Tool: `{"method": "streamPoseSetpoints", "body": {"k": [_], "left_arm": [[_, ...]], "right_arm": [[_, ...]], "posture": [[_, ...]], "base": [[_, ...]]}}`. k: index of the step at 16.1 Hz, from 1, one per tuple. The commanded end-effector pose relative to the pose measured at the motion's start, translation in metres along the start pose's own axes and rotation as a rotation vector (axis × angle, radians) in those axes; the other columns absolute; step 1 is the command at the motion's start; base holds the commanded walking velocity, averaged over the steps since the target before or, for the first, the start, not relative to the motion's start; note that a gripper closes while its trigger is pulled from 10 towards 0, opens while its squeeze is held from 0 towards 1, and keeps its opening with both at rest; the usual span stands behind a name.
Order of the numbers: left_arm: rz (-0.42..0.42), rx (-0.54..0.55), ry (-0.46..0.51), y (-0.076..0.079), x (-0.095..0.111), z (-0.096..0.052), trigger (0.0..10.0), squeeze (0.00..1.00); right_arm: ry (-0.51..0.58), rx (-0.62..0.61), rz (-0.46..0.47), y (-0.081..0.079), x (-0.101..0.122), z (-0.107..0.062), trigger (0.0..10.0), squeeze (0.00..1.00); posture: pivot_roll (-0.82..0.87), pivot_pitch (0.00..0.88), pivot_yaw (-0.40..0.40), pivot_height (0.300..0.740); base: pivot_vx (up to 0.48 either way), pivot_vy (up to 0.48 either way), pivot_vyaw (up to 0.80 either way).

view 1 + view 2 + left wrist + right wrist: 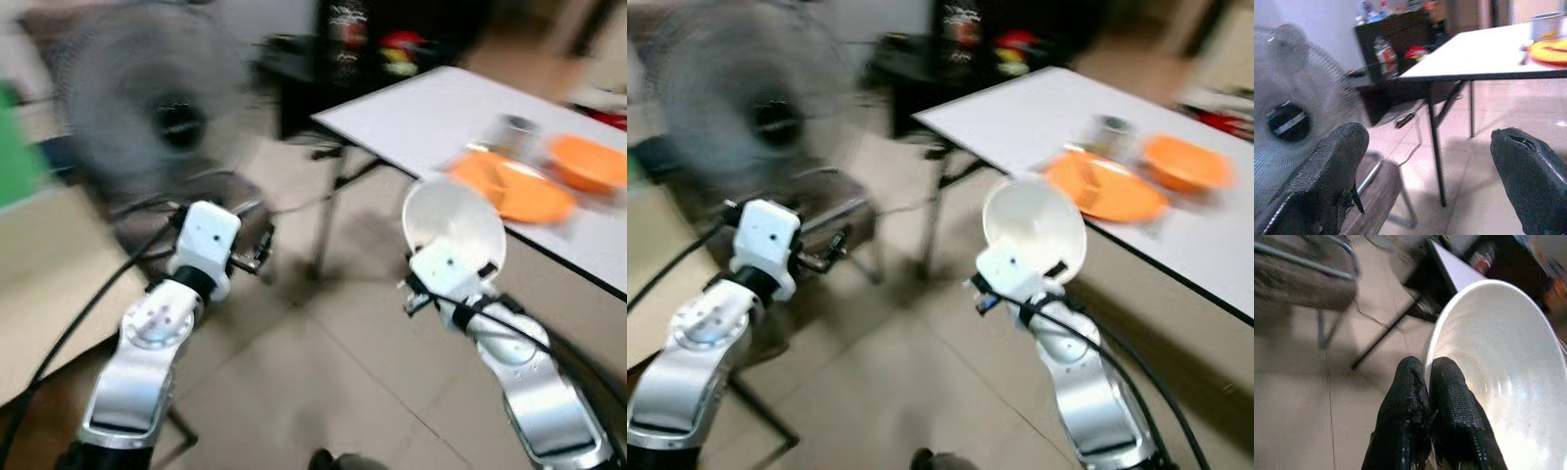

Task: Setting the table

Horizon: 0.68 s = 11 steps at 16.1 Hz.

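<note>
Right gripper (pixel 1425 382) pinches the white bowl's (pixel 1498 362) rim — held tilted just beside the white table (pixel 441 113). Left gripper (pixel 1425 161) hangs spread and empty, near the table's legs.

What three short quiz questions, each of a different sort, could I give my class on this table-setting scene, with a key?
1. True or false: the right gripper grips the white bowl by its rim.
2. What stands on the table? A) orange plate, orange bowl and metal cup; B) a stack of books; C) a blue jug.
3. Fill in: the left gripper has its fingers ____ and holds nothing, with the fan beyond it.

Key: 1 true; 2 A; 3 open.
</note>
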<state>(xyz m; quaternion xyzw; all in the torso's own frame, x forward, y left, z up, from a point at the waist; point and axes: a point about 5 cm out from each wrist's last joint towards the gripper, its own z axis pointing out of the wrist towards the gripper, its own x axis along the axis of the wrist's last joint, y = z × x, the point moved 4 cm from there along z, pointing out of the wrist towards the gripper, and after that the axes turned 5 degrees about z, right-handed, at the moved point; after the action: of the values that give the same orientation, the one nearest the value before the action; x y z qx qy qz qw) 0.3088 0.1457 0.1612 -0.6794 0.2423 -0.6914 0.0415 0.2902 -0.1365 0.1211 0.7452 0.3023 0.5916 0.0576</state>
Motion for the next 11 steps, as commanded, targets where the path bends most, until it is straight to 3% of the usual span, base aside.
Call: {"method": "streamPoseSetpoints", "body": {"k": [1, 5, 11], "left_arm": [[0.008, -0.007, 0.014, 0.002, 0.003, 0.004, 10.0, 0.0], [0.009, -0.033, 0.038, 0.005, 0.006, 0.009, 10.0, 0.0], [-0.007, -0.038, 0.052, 0.011, 0.004, 0.005, 10.0, 0.0]], "right_arm": [[0.028, -0.045, -0.022, 0.009, 0.009, -0.003, 10.0, 0.0], [-0.038, -0.045, -0.025, 0.007, -0.003, -0.009, 10.0, 0.0], [-0.105, -0.029, -0.076, 0.011, -0.012, -0.014, 10.0, 0.0]], "posture": [[0.1, 0.0, -0.026, 0.74], [0.06, 0.0, 0.002, 0.74], [0.07, 0.0, -0.025, 0.74]], "base": [[0.0, 0.0, -0.8], [0.0, 0.0, -0.8], [0.0, 0.0, -0.8]]}}
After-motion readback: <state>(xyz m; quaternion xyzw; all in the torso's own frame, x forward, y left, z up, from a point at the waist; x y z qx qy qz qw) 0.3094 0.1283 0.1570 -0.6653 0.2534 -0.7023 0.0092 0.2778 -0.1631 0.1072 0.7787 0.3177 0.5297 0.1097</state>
